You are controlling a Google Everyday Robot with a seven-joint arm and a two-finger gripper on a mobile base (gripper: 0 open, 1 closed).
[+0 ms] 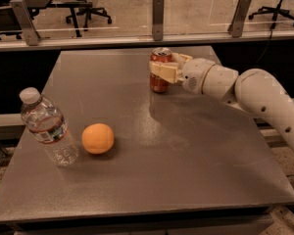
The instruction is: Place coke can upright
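Observation:
The coke can (pixel 159 82), red with a silver top, stands upright on the grey table (pixel 186 151) at the far middle. My gripper (pixel 165 67) reaches in from the right on a white arm (pixel 255 92). Its tan fingers (pixel 161 71) open around the can's upper half, one in front and one behind. The can's base appears to rest on the tabletop.
A clear plastic water bottle (pixel 45 126) stands at the near left. An orange (pixel 98 138) sits right of it. A rail with metal posts (pixel 158 13) runs behind the table's far edge. Office chairs stand beyond it.

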